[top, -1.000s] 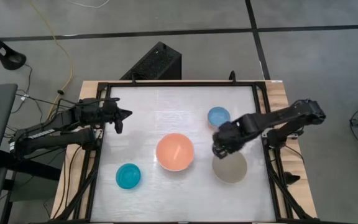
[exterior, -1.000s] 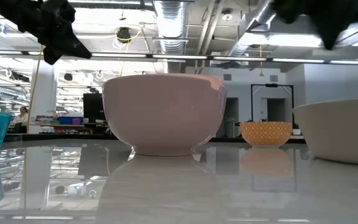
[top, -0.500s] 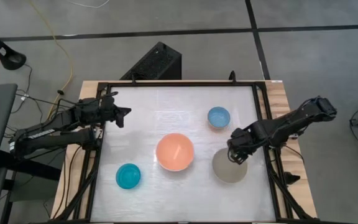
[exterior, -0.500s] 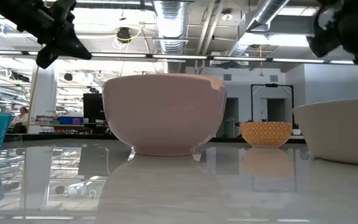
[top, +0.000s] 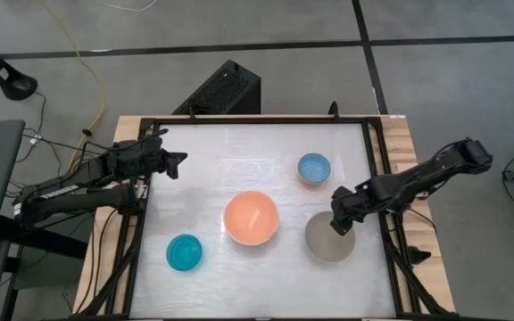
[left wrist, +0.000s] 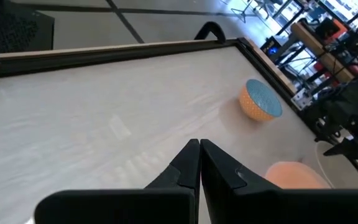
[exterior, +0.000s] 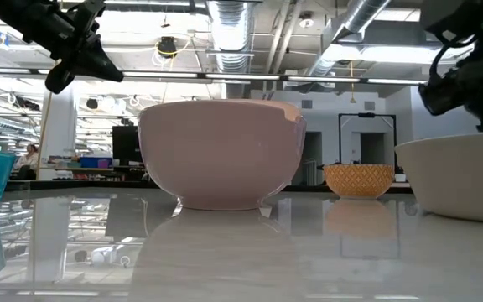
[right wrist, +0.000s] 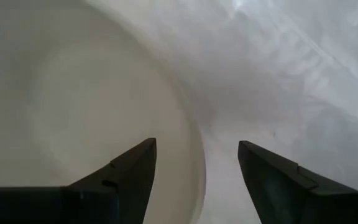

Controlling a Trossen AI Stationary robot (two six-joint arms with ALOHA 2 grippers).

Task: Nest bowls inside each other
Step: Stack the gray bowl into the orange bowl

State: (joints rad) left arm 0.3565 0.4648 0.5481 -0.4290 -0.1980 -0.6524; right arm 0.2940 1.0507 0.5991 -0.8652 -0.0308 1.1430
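Right gripper (right wrist: 194, 163), jaws spread wide and empty, straddling the rim of the grey-beige bowl (top: 329, 239) near the table's right edge, one finger over the bowl's inside, the other over the white table (top: 239, 156). Salmon-pink bowl (top: 252, 218) at table centre; light-blue bowl (top: 314, 167) behind; teal bowl (top: 185, 252) front left. Left gripper (left wrist: 199, 163), clenched, empty, above the left edge.

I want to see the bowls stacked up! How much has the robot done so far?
Nothing is stacked yet. The pink bowl, grey bowl, light-blue bowl and teal bowl each sit alone. The right gripper is open over the grey bowl's rim. The left gripper waits shut. All the stacking is left.
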